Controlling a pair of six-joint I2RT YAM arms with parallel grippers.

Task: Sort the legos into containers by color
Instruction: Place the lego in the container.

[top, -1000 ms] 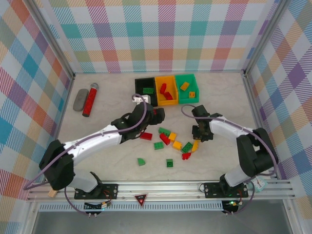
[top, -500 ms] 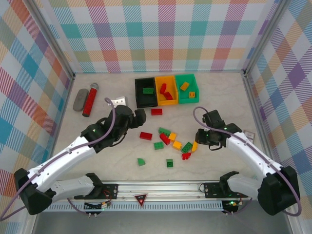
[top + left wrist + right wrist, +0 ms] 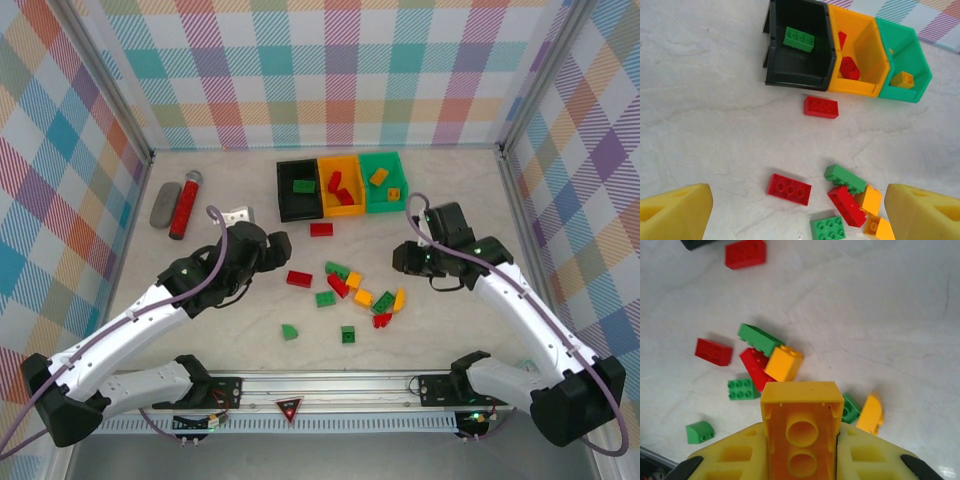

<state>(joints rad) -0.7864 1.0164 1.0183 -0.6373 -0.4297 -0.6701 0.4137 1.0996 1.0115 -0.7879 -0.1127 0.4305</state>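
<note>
Closest to the arm bases, a green sloped brick (image 3: 290, 331) and a green square brick (image 3: 347, 334) lie apart from each other on the pale desk (image 3: 200, 330). A little farther off, a small red brick (image 3: 382, 320) sits just beside an orange curved brick (image 3: 400, 299) and a small green brick (image 3: 384, 301). To their left is a loose heap. In it a long green brick (image 3: 759, 339), a red brick (image 3: 756, 369) and an orange brick (image 3: 783, 363) touch one another. A second green square brick (image 3: 743, 389) lies near them, and a flat red brick (image 3: 789, 189) lies alone farther left.

The right fingers (image 3: 867, 460) are closed on a yellow-orange brick (image 3: 802, 427), gripping its sides with its hollow underside toward the wrist camera. It hangs above the desk to the right of the heap. The left fingers (image 3: 675, 212) are spread wide with nothing between them, raised over the desk left of the heap.

Beyond the heap, a stray red brick (image 3: 321, 229) lies just in front of the bins. The black bin (image 3: 795, 65), orange bin (image 3: 865, 55) and green bin (image 3: 905, 45) stand side by side, touching. The black one holds a lone green brick (image 3: 799, 39), the orange one holds red bricks (image 3: 850, 69), and the green one holds orange bricks (image 3: 379, 176). At far left, a red cylinder (image 3: 184, 205) with a grey tip lies beside a grey oval thing (image 3: 164, 205).
</note>
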